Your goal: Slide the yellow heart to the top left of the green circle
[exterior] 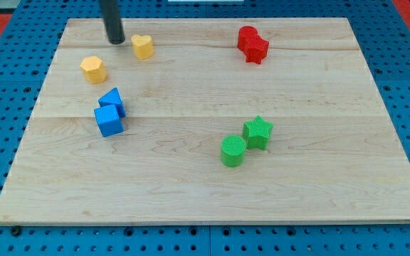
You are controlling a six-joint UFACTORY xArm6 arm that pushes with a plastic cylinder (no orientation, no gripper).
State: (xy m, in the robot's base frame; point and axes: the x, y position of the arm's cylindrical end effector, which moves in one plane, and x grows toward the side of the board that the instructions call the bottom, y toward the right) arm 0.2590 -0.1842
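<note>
No jaws here; my tip point(114, 40) sits just left of the yellow heart block point(142, 47), green circle block point(233, 151) far toward lower right.

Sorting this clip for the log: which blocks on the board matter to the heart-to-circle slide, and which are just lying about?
In the job:
yellow heart block
green circle block
my tip, just left of the heart

Lying about:
yellow hexagon block
two blue blocks
two red blocks
green star block, touching the circle
</note>
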